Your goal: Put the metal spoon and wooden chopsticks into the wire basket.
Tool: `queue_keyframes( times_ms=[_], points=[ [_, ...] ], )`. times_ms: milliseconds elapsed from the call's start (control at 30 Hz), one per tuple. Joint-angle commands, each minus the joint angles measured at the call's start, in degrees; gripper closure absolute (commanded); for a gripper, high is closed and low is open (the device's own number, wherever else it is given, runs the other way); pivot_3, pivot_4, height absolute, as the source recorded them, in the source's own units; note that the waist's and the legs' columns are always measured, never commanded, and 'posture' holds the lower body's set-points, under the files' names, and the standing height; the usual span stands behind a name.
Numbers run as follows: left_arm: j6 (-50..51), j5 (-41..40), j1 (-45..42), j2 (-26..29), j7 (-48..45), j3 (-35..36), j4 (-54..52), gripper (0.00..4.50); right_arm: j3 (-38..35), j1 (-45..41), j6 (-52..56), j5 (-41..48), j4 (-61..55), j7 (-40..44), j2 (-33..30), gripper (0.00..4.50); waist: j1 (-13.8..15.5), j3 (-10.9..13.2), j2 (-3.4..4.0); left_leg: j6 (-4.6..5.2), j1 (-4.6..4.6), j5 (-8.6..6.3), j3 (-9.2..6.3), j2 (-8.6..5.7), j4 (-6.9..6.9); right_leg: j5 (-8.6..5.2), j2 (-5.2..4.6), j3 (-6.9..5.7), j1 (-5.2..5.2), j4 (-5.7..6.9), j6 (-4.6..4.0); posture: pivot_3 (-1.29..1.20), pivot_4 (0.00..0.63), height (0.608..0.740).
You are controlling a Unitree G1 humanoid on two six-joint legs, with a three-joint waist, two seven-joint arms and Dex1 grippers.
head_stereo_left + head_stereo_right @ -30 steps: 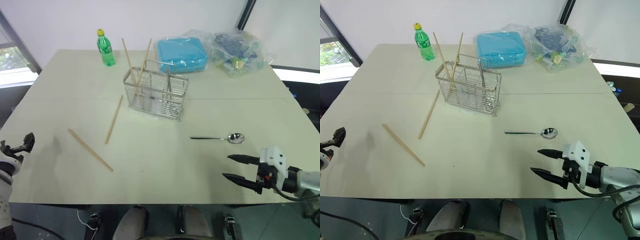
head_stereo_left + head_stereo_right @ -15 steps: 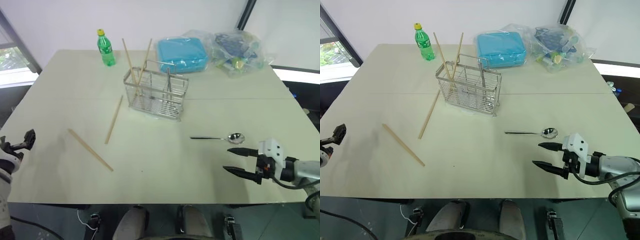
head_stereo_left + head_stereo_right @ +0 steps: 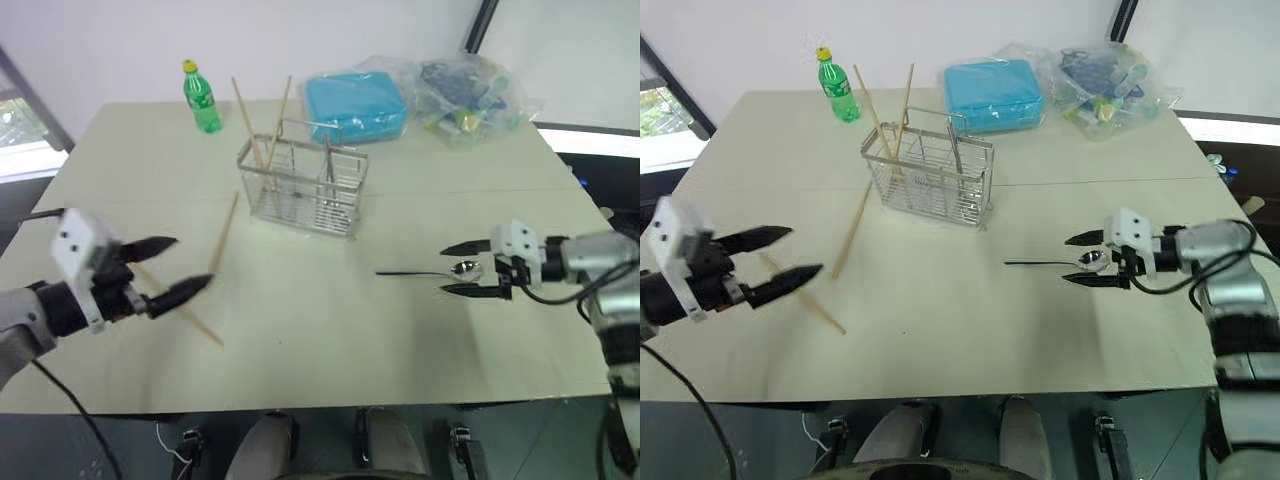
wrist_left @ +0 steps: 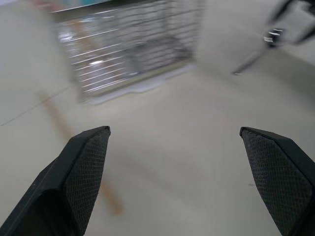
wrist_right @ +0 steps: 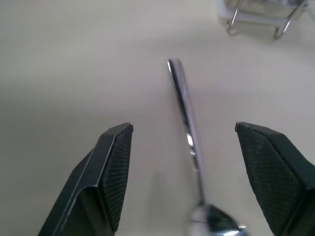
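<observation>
1. Now, from my head's left eye: my right gripper point(image 3: 455, 268) has its fingers spread, one on each side of the metal spoon point(image 3: 430, 270), holding nothing. The spoon lies flat on the table point(image 3: 330, 330), bowl toward my right hand and handle running away toward the table's middle. My right arm is plainly the nearer one. The wire basket point(image 3: 302, 187) stands further back and to the left of the spoon.

2. From the right eye: my left gripper point(image 3: 792, 254) is spread wide and empty, above two wooden chopsticks point(image 3: 850, 232) lying loose on the table. Two more stand leaning in the basket's left end. One finger crosses the nearer loose stick, but is too high to touch it.

3. From my left wrist: both fingers point(image 4: 78, 172) stand far apart. A chopstick runs between them, nearer one finger, and everything is smeared, so its far end is hard to make out.

4. From my right wrist: the spoon's handle points straight away from me between my fingertips point(image 5: 110, 167). Its bowl is cut off at the picture's edge. I judge the jaws must first go down, then close across the neck, just ahead of the bowl.
</observation>
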Motion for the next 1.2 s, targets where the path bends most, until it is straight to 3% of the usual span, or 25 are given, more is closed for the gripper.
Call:
queue_keyframes(
  times_ms=[33,200,433,533,700,1033,1133,1200],
  points=[
    [-0.9,-0.1,-2.3,1.0,-1.6,-2.7,-0.1,0.05,3.2,-6.9,-1.9,-4.0,7.7,2.4,1.3,1.06,-0.5,0.0,-0.01,-0.04,-0.01,0.02,-0.02,0.00,-0.01,0.04,0.00,0.00,-0.02,0.00,0.06,0.00,0.150,0.725],
    [-1.6,0.5,-5.0,0.4,-1.3,-5.6,-0.8,0.05,7.4,-13.8,-0.9,-8.6,15.9,4.9,3.9,1.06,-0.9,0.0,-0.02,-0.25,-0.06,0.14,-0.17,-0.02,0.00,0.12,-0.02,0.01,-0.04,-0.02,0.10,0.00,0.150,0.725],
    [-1.3,-0.1,-6.1,0.7,-1.2,-6.9,-2.1,0.05,8.9,-16.8,-1.4,-11.6,19.9,4.4,6.2,1.06,-1.0,0.0,0.00,-0.17,-0.02,0.09,-0.18,-0.02,0.00,0.14,-0.01,0.03,-0.06,0.05,0.10,0.00,0.150,0.725],
    [-1.1,-0.5,-6.8,0.9,-1.1,-7.0,-2.2,0.00,8.8,-17.0,-0.4,-12.3,20.1,3.6,6.9,1.93,-1.0,0.0,0.00,-0.16,-0.01,0.09,-0.18,-0.02,0.01,0.15,0.01,0.03,-0.06,0.06,0.08,0.00,0.150,0.725],
    [-1.1,-0.4,-7.7,1.0,-1.0,-7.0,-2.1,0.00,7.9,-15.3,0.5,-11.2,17.3,4.9,7.0,4.47,-1.0,0.0,0.00,-0.30,-0.02,0.17,-0.18,-0.02,0.01,0.17,0.01,0.04,-0.08,0.07,0.09,0.00,0.150,0.725],
    [-0.8,-0.6,-11.6,1.8,-1.2,-7.5,0.8,0.00,6.7,-13.0,3.9,-9.6,12.0,3.0,7.2,4.47,-1.0,0.0,0.00,-0.31,-0.01,0.17,-0.17,-0.02,0.03,0.19,0.02,0.05,-0.08,0.08,0.12,0.00,0.150,0.725],
    [-1.1,0.1,-12.4,1.9,-1.6,-8.1,1.5,0.00,6.3,-13.6,3.9,-9.4,11.8,1.1,7.4,3.56,-1.0,0.0,0.00,-0.30,-0.01,0.17,-0.17,-0.01,0.02,0.19,0.04,0.05,-0.08,0.09,0.13,0.00,0.150,0.725],
    [-1.3,0.3,-12.9,2.0,-1.8,-8.5,1.8,0.00,6.2,-14.3,3.2,-10.2,12.5,-1.0,7.6,2.63,-1.0,0.0,0.00,-0.30,-0.01,0.17,-0.17,-0.01,0.02,0.20,0.05,0.05,-0.08,0.10,0.13,0.00,0.150,0.725]
  ],
)
